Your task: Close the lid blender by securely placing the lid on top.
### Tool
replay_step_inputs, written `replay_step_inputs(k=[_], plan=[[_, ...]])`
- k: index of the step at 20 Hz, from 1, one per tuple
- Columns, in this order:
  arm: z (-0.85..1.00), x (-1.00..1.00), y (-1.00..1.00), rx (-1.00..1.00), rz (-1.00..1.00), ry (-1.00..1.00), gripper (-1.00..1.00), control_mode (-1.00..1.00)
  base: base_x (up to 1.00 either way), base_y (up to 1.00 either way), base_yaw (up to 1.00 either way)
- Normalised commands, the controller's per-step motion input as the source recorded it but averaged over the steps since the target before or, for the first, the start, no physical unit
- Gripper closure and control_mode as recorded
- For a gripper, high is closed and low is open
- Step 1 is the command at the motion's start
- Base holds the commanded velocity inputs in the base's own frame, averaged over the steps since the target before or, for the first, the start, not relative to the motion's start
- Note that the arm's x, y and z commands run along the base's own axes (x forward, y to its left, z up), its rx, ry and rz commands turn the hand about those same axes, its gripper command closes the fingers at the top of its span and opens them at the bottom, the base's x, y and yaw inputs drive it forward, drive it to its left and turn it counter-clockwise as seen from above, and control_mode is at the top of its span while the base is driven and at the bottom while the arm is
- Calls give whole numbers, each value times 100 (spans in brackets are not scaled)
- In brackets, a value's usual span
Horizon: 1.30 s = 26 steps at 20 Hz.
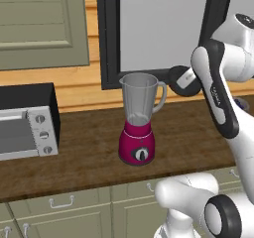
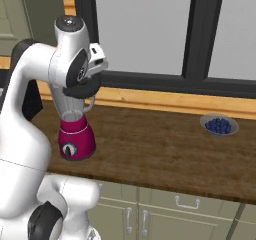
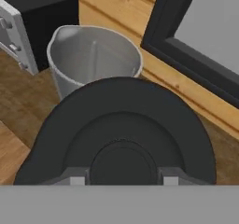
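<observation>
— Kitchen stock, left to right, please. What surface?

— Dark wooden counter, pale green cabinets beneath, wood-panelled wall behind, black-framed window above.

— First item?

— Toaster oven, silver front, black body, at the far left of the counter against the wall.

— Next?

— Blender, magenta base with black dial, clear grey jar with its handle on the right side. Standing upright mid-counter, well apart from the toaster oven. Jar mouth open, nothing on the rim.

— And the lid?

— Lid, round black disc, held in the air just right of the jar's rim and about level with it, apart from the jar. From the hand camera the lid sits in front of the jar, overlapping its near edge.

— Who holds it?

— Gripper, on the white arm. Its tips press either side of the lid's raised centre knob, so the jaws look clamped on it, though the lid hides much of them.

— Anything further right?

— Bowl of blue berries, near the wall, well clear of the blender.
</observation>
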Motion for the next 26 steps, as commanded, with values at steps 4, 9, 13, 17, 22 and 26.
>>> replay_step_inputs(k=[4,9,13,17,22,26], plan=[[8,2,59,0,19,0,100,-100,0,0,0],[25,10,41,0,15,0,100,-100,0,0,0],[41,13,26,0,10,1,100,-100,0,0,0],[24,20,34,-1,8,3,100,-100,0,0,0],[3,18,27,-4,4,1,100,-100,0,0,0],[0,21,7,-4,0,0,100,-100,0,0,0]])
